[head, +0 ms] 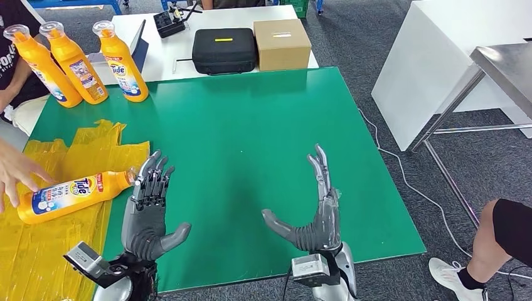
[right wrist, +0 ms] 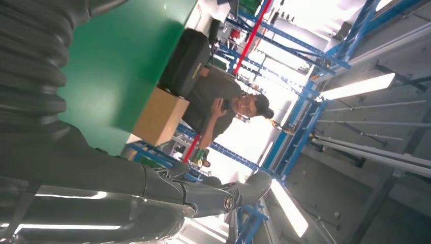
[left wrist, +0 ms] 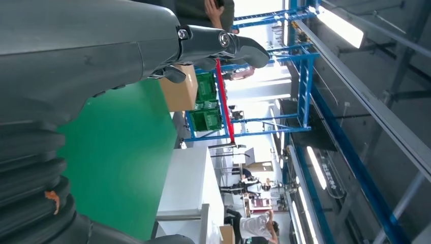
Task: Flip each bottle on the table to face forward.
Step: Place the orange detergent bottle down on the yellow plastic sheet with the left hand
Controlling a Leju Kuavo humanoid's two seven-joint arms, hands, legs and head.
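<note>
Where the yellow plastic sheet (head: 44,188) covers the left side of the green table (head: 251,138), one orange bottle (head: 72,195) is laid on its side, with its clear cap pointed to the right. The word "Tide" can be read on its blue and white label. The bottle's bottom end is touched by a person's hand (head: 15,172) at the left edge. Three more orange bottles (head: 78,63) are stood upright in a row at the far left corner of the table, and "Tide" can be read on the nearest one. Whether any bottle is full cannot be told.

The left hand is held open well above the table, fingers spread and nothing held. The right hand (head: 313,213) is held open too, palm turned inward, near the table's front edge. A wide bare stretch of green is left between and beyond the two hands.

Past the far edge, a black case (head: 224,50) and a shut brown box (head: 281,44) are set side by side on a white table (head: 182,53).
</note>
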